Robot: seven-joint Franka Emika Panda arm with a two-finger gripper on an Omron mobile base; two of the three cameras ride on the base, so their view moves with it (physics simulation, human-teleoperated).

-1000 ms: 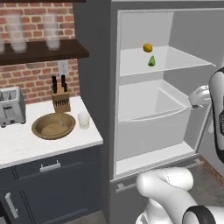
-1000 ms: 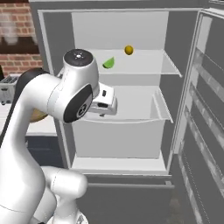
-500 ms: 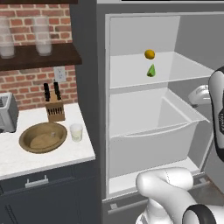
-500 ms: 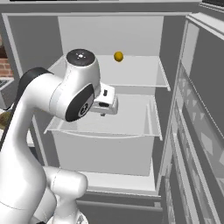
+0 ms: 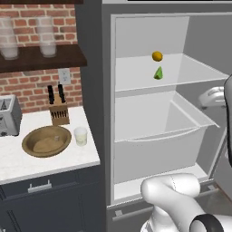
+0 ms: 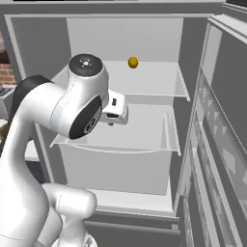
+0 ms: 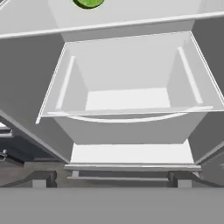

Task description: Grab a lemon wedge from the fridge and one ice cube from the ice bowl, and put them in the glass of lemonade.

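Note:
The fridge [image 5: 93, 86] stands open, showing pale shelves. On its upper shelf lies the lemon wedge [image 5: 158, 73], small and yellow-green, just in front of a round orange-yellow fruit [image 5: 157, 56]. In the hand view the wedge [image 7: 89, 3] sits at the top edge, above a white drawer [image 7: 127, 98]. My gripper [image 7: 111, 181] is open and empty, its fingertips [image 7: 43, 179] wide apart, below the wedge's shelf and short of it. The ice bowl [image 5: 46, 141] rests on the counter, with the glass of lemonade [image 5: 80, 136] beside it on the right. The ice cube is just visible in the bowl.
A knife block [image 5: 58, 113] and a toaster [image 5: 8, 116] stand at the back of the white counter [image 5: 27, 165]. Two tall frosted glasses [image 5: 45, 36] sit on a dark wall shelf. The open fridge door [image 6: 219, 144] rises on the right, close to the arm.
Both base views have shifted: the base has closed in on the fridge, which now looms larger. In the right base view my arm now hides the wedge. The gripper has stayed open.

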